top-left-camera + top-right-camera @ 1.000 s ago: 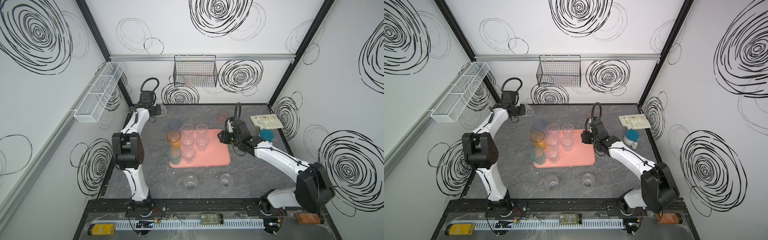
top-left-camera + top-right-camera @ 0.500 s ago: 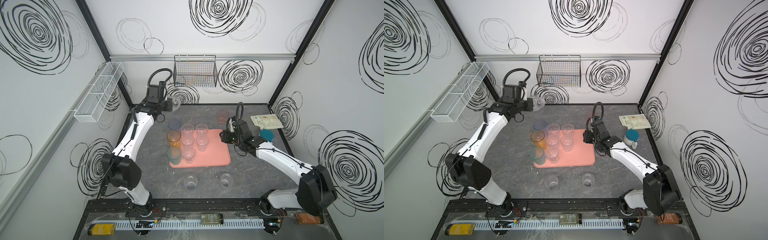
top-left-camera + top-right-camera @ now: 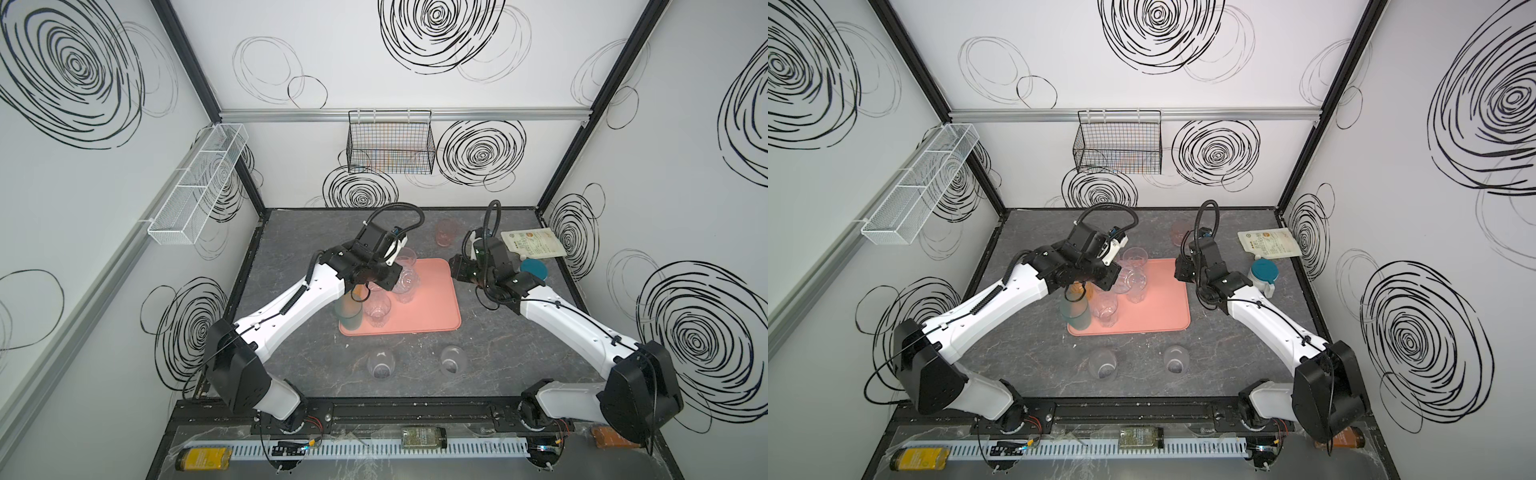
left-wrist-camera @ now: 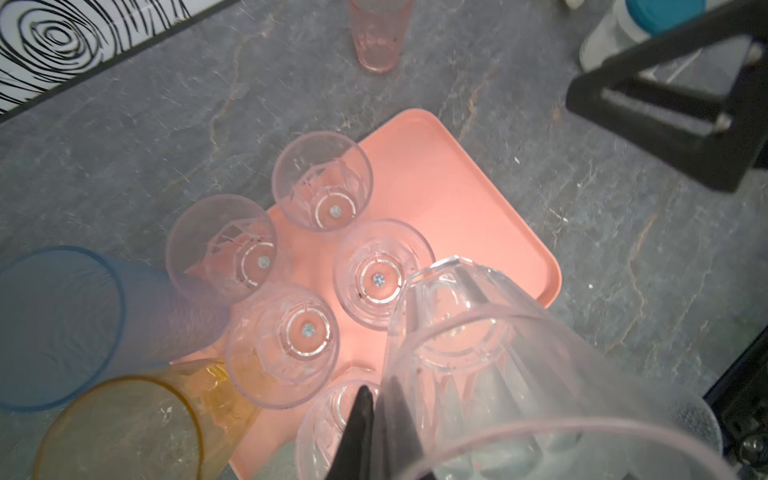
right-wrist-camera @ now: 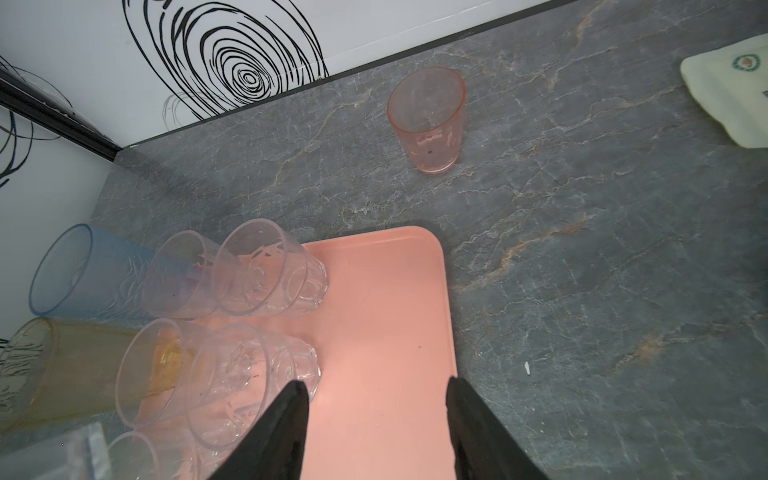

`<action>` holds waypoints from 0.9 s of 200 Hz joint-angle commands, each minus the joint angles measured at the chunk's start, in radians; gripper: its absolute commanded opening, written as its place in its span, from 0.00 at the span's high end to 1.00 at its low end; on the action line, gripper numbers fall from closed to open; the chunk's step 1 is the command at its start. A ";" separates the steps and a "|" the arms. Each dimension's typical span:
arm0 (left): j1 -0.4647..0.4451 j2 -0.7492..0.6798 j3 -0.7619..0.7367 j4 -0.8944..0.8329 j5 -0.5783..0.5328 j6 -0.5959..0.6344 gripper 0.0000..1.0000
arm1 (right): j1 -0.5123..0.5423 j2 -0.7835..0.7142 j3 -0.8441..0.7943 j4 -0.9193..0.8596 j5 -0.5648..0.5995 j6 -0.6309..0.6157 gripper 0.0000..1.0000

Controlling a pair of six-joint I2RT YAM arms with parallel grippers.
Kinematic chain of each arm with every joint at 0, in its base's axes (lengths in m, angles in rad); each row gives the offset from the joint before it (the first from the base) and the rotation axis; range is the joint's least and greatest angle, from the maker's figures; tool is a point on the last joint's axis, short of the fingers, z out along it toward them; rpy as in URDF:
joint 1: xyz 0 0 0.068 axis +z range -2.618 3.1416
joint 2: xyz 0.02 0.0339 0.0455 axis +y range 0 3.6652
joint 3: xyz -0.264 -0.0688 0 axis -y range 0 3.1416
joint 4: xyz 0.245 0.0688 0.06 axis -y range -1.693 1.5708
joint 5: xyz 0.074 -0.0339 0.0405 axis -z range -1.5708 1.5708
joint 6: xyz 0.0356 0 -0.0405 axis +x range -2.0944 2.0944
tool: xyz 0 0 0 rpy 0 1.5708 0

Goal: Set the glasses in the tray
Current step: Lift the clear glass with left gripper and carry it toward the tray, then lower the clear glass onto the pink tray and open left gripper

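Left arm is no longer sitting at the counter's [image 3: 286,249] back-left corner. Left gripper [image 4: 378,401] is hanging over the tray [image 3: 432,307], clamping tight on a clear glass's [image 4: 519,353] wall. Right gripper [image 5: 376,386] is hovering half-open, empty, over the tray's right edge. Other glasses [image 4: 322,183] are standing along its left side.

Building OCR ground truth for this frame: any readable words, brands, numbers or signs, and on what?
White pouch: dark print and small round logos, too blurred to read.
Bottle at the front rail: label too small to read.
No other text visible; nothing can be quoted.
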 commanded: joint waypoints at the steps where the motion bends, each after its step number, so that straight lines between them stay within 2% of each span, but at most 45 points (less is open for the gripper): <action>1: -0.051 -0.009 -0.032 0.035 0.001 -0.013 1.00 | 0.001 -0.017 0.012 -0.005 0.014 0.032 0.43; 42: -0.118 0.029 -0.061 0.039 -0.020 -0.020 1.00 | 0.013 -0.013 0.007 -0.004 0.016 0.044 0.42; 180: -0.115 0.204 -0.114 0.062 -0.108 0.027 1.00 | 0.007 0.031 -0.032 0.028 0.008 0.049 0.42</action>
